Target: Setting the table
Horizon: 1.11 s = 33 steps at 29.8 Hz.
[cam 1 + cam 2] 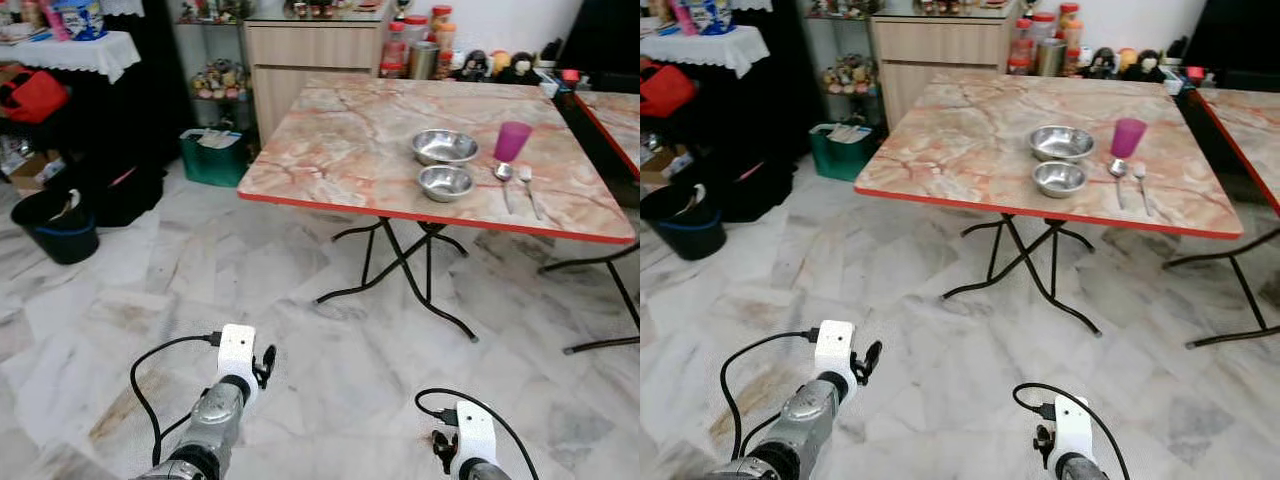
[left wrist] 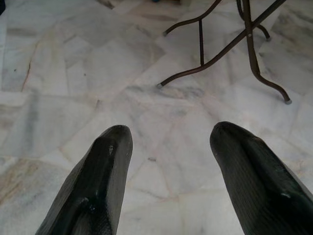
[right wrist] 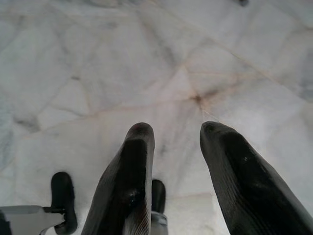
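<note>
A folding table [image 1: 340, 140] with a marbled pink top and a red edge stands ahead of me. On its right half sit two steel bowls, the larger [image 1: 444, 146] behind the smaller [image 1: 446, 182]. A magenta cup [image 1: 512, 141] stands to their right, with a spoon [image 1: 504, 180] and a fork [image 1: 529, 188] lying in front of it. Both arms hang low over the floor, well short of the table. In the wrist views, my left gripper [image 2: 168, 142] and my right gripper [image 3: 173, 134] are open and empty above marble tiles.
The table's dark folding legs [image 1: 400, 265] splay out over the marble floor. A black bucket [image 1: 58, 225] and a green bin [image 1: 213, 155] stand at the left. Behind are a wooden cabinet [image 1: 310, 60] and jars [image 1: 415, 40]. A second table [image 1: 615, 115] adjoins on the right.
</note>
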### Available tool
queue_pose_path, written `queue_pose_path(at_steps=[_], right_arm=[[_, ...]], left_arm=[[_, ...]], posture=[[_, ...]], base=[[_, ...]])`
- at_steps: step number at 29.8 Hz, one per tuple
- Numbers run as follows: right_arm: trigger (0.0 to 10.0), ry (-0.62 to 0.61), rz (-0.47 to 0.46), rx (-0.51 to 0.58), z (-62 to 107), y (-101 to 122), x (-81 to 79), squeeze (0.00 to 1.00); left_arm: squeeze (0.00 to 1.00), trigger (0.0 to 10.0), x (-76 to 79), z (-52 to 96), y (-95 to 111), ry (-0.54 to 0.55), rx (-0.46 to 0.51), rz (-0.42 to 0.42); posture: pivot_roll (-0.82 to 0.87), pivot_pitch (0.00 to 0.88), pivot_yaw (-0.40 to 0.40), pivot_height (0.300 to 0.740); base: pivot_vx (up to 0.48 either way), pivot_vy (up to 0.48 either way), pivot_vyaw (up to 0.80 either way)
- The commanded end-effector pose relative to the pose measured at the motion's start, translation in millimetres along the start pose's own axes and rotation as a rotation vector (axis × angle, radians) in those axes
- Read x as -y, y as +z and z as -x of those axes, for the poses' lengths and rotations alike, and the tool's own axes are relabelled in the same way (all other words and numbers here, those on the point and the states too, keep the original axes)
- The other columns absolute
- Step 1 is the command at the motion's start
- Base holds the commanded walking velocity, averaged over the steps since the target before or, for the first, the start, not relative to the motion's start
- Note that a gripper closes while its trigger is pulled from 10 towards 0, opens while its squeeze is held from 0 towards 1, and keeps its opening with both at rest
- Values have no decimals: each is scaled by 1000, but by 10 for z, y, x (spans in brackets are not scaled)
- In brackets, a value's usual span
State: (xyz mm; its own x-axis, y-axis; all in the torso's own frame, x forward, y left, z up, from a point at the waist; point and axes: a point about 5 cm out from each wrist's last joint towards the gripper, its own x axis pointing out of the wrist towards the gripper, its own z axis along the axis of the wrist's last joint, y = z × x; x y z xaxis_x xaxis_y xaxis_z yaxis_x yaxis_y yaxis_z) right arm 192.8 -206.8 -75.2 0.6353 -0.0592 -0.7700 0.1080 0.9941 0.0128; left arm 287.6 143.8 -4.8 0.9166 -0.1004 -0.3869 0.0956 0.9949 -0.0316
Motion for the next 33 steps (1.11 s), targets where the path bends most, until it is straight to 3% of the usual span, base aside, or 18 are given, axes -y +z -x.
queue_pose_path(at_steps=[1, 33], right_arm=[[10000, -5, -28, 9, -4, 22, 2, 0], [10000, -7, 16, 17, -15, 68, -9, 0]], left_arm=[[0, 10000, -62, 31, -64, 16, -23, 11], [0, 10000, -13, 31, -58, -17, -11, -20]], posture=[[23, 0, 13, 740], [24, 0, 17, 740]], base=[[0, 0, -744], [293, 0, -108]])
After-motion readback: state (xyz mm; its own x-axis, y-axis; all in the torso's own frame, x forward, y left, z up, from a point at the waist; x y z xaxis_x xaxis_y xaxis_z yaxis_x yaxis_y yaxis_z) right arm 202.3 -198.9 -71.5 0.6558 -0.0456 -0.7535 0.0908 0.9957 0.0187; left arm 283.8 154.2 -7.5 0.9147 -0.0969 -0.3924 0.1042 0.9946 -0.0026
